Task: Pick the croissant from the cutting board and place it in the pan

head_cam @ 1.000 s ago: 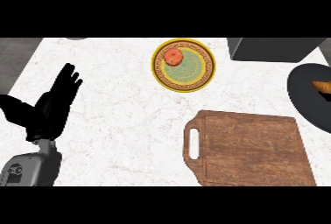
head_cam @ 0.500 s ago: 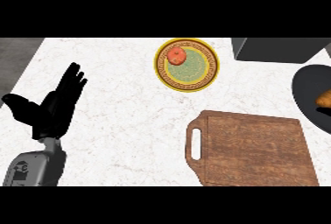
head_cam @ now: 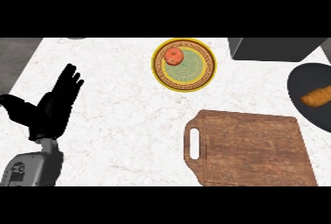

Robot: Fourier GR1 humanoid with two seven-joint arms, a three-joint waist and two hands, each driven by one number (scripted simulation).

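Our left hand (head_cam: 55, 103) rests well to the left of the board (head_cam: 249, 148), its fingers (head_cam: 68, 81) straight and released, pointing up and away, thumb spread to the side, holding nothing. Below it our grey forearm (head_cam: 32, 168) comes in from the lower edge. Our right hand does not show.

The board lies on the white counter (head_cam: 123, 131) with its handle slot on the left side, and its top is bare. The croissant (head_cam: 317, 96) lies in the dark pan (head_cam: 304, 83), just past the board's upper right corner, at the view's right edge. A yellow-rimmed plate (head_cam: 185, 64) sits beyond the board's upper left, apart from it, with a red-orange fruit (head_cam: 173, 55) on its upper left part. A dark box (head_cam: 278, 49) stands beyond the board, right of the plate.
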